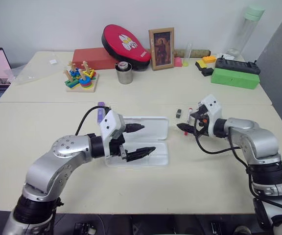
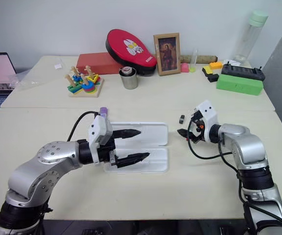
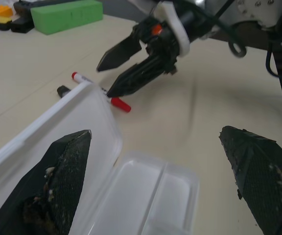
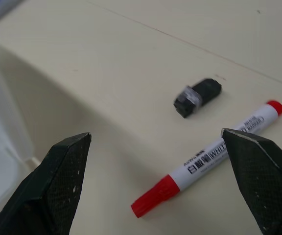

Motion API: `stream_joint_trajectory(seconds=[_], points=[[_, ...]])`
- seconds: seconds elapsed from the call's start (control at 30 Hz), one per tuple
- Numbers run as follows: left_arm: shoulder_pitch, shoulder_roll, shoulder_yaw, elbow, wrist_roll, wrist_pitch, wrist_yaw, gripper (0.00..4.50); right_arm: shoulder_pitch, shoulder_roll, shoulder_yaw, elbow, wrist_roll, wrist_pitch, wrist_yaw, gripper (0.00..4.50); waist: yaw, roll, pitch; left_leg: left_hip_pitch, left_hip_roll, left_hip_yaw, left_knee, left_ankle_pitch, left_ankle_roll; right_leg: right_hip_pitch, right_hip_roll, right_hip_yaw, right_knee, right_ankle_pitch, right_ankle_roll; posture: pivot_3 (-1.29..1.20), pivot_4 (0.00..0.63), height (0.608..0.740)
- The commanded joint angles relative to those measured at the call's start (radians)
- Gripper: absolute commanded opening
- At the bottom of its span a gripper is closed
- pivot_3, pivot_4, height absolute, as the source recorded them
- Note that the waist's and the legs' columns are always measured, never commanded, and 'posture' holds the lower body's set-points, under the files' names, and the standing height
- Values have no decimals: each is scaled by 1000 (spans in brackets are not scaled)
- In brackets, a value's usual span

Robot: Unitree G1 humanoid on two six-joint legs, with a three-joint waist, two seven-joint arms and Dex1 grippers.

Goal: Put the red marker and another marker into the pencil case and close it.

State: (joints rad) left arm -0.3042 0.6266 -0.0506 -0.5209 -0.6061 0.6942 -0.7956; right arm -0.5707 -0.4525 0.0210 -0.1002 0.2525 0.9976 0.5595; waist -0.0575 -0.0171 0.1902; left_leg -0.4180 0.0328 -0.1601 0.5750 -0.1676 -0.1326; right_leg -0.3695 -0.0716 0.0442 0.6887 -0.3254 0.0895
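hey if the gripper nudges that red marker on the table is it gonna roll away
Probably: the red marker has a round, smooth barrel lying flat on the bare table, so a sideways push should roll it. It looks slim and stiff, likely light, and perhaps slippery between the fingers.

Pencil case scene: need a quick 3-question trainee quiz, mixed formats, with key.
1. True or false: the pencil case lies open on the table.
2. Where is the red marker? A) inside the case B) on the table beside the small dark block C) held in the right gripper
3. Fill in: the left gripper hovers over the case with its jaws ____.

Key: 1 true. 2 B: it lies on the table, not gripped, between the right gripper's open fingers in the right wrist view. 3 open.
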Motion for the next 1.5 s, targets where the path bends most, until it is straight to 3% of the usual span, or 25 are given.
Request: stream_joint_trajectory(seconds=[0.03,0.23,0.37,0.67,0.9,1.27,1.5], points=[[-26,-24,-17,-22,28,-18,41,4500,-23,46,-27,0,-37,72,-134,4460,0,0,0,0,0,0,0,0,0,0,0,0,0,0,0,0,150,740],[-45,-27,-27,-27,38,-25,47,4500,15,55,65,36,-103,66,-198,4460,0,0,0,0,0,0,0,0,0,0,0,0,0,0,0,0,150,740],[-51,-32,-26,-34,37,-21,48,4500,30,50,80,42,-116,49,-204,3780,0,0,0,1,0,0,0,0,0,1,0,0,0,0,0,0,150,740],[-55,-36,-32,-28,56,-44,43,4500,17,17,91,64,-127,20,-204,1618,5,-1,-1,1,0,0,1,0,0,2,0,0,0,0,0,0,150,740],[-75,-68,-27,-7,72,-80,56,4500,15,13,94,88,-141,0,-220,259,8,-1,-1,1,0,0,1,0,0,2,0,0,0,0,0,0,150,740],[-102,-93,-15,25,100,-125,64,4500,-67,-10,14,102,-130,-73,-212,260,9,-1,-1,1,0,0,1,0,0,2,0,0,-1,0,0,0,150,740],[-53,-10,138,-3,49,-85,66,4500,-125,-34,24,-92,42,-268,91,260,-19,0,0,0,0,0,-1,0,0,0,0,0,-1,0,0,0,150,740]])
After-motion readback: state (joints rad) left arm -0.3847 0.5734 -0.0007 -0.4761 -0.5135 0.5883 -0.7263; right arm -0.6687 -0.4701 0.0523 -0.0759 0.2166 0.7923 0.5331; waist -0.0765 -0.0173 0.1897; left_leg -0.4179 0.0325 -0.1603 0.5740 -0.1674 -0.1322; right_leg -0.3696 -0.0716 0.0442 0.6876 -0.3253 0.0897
